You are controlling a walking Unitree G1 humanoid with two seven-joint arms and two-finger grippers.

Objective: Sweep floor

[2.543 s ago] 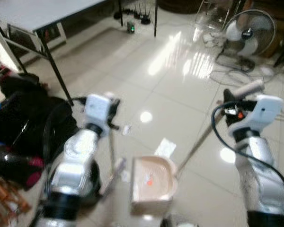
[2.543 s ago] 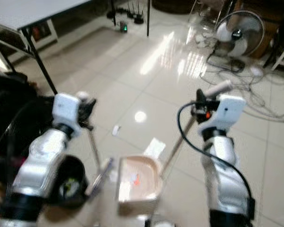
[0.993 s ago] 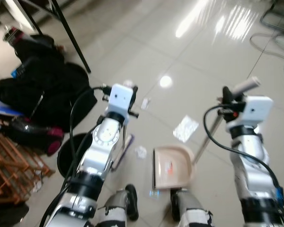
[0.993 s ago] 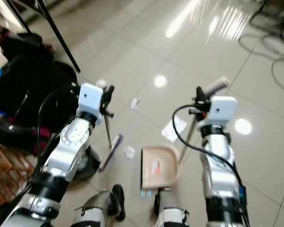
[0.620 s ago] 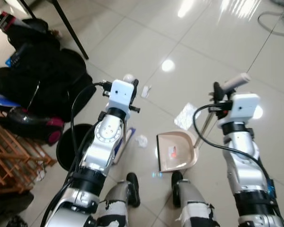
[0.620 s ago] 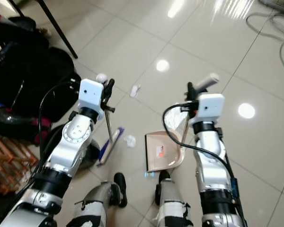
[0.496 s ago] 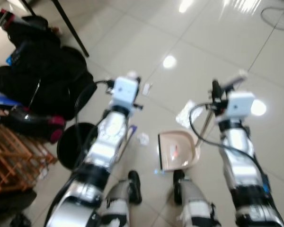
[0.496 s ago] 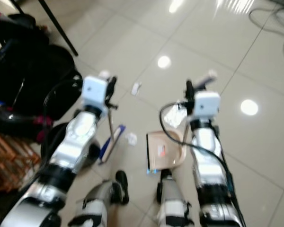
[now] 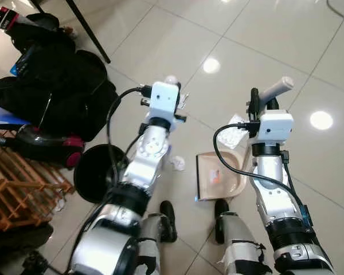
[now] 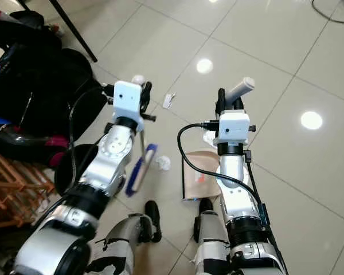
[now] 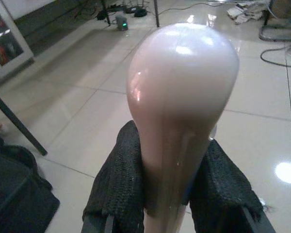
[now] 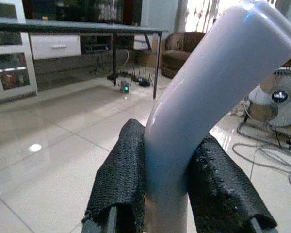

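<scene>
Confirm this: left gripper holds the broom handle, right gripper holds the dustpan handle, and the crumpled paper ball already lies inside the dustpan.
One detail is wrong. The crumpled paper ball is not inside the dustpan; it lies on the floor tiles between the broom head and the dustpan, as the right eye view shows. The rest stands: the left gripper holds the broom handle, and the right gripper holds the dustpan handle.
</scene>
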